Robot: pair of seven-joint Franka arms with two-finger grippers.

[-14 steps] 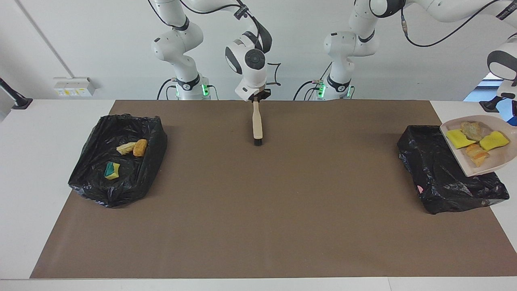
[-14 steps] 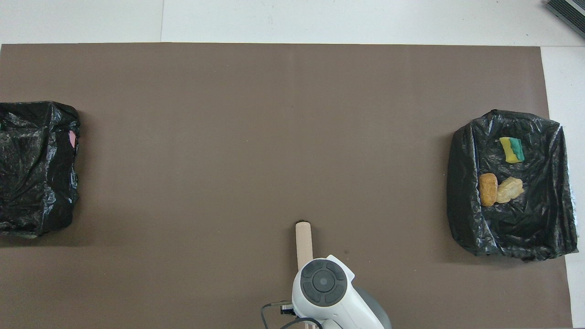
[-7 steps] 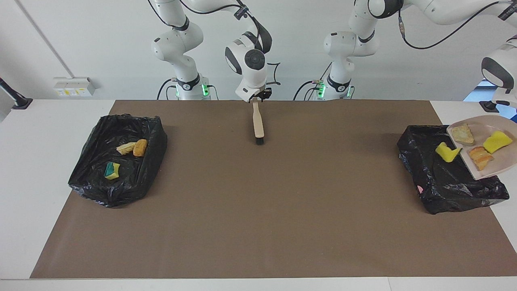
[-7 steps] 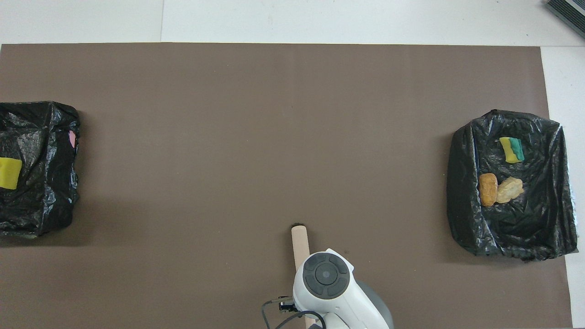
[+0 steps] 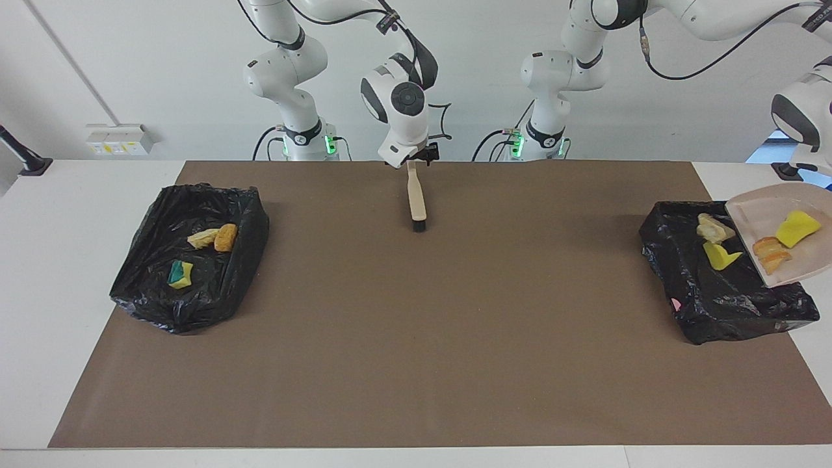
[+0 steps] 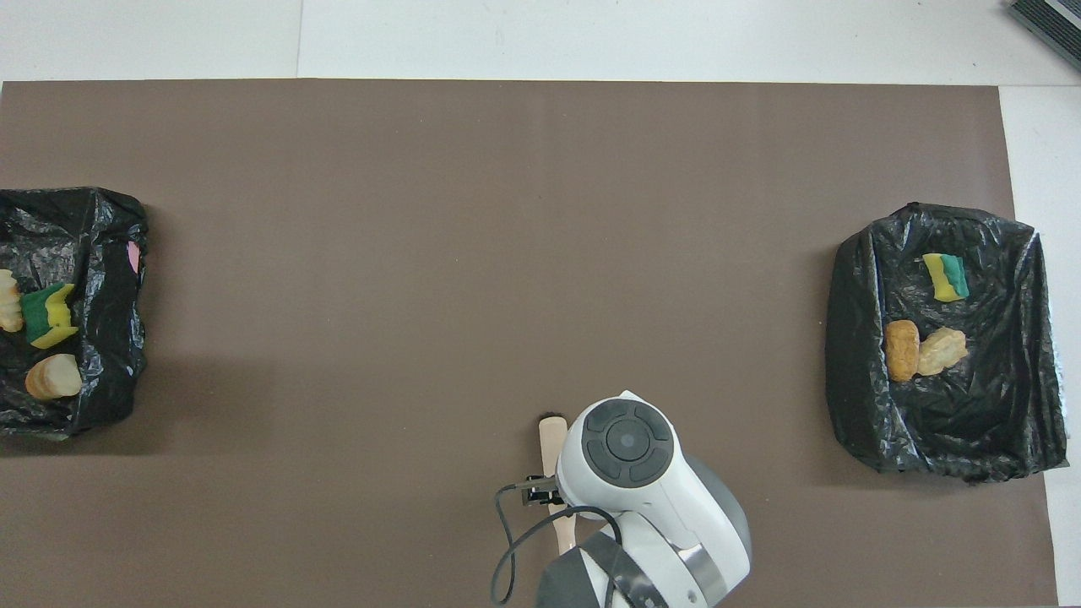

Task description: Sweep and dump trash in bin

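A white wall is backing the table, and a brown mat (image 5: 416, 338) is covering most of it. Reading the facing view as a clock, the bin (image 5: 728, 305) is sitting at three o'clock on the mat and a second bin (image 5: 188, 312) at nine, with three scraps lying in it.

My left claw is working off the edge of view at three o'clock. I am judging it clamped on the pan (image 5: 757, 218), which is hanging tilted over the bin's rim. A pale lump (image 5: 712, 227) and a yellow sponge (image 5: 720, 255) are lying in the bin. Another sponge (image 5: 798, 229) and an orange lump (image 5: 770, 252) are clinging to the pan.

My right claw (image 5: 412, 158) is at twelve o'clock over the handle of the brush (image 5: 416, 201), which is lying on the mat. I cannot tell whether that claw is gripping it.

To dump well, I am thinking of steepening the tilt slowly, keeping the pan's lip inside the rim so nothing is bouncing onto the mat
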